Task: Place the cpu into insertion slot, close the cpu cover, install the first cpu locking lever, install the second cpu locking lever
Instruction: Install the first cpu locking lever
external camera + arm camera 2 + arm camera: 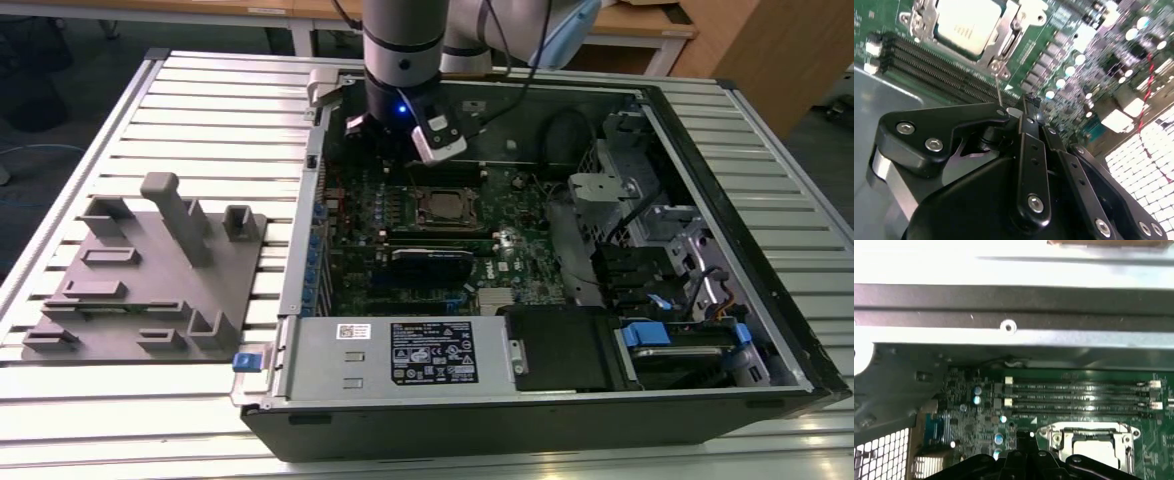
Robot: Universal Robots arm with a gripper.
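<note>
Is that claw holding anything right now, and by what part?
Nothing visible: the gripper looks shut and empty, while the cpu lies under the cpu cover.

We can make out no text with any certainty except the word "DELL" on the green board. A black-and-white label [434,352] sits on the large grey box [320,372], and its print is too small for us to read. A small white sticker [352,331] with dark bars lies just beside it on the same box. In the second wrist view, the cpu [966,27] carries faint dark marks we cannot decipher. In the first wrist view, a small white triangle mark [1033,420] stands on the green board [1161,440].
</note>
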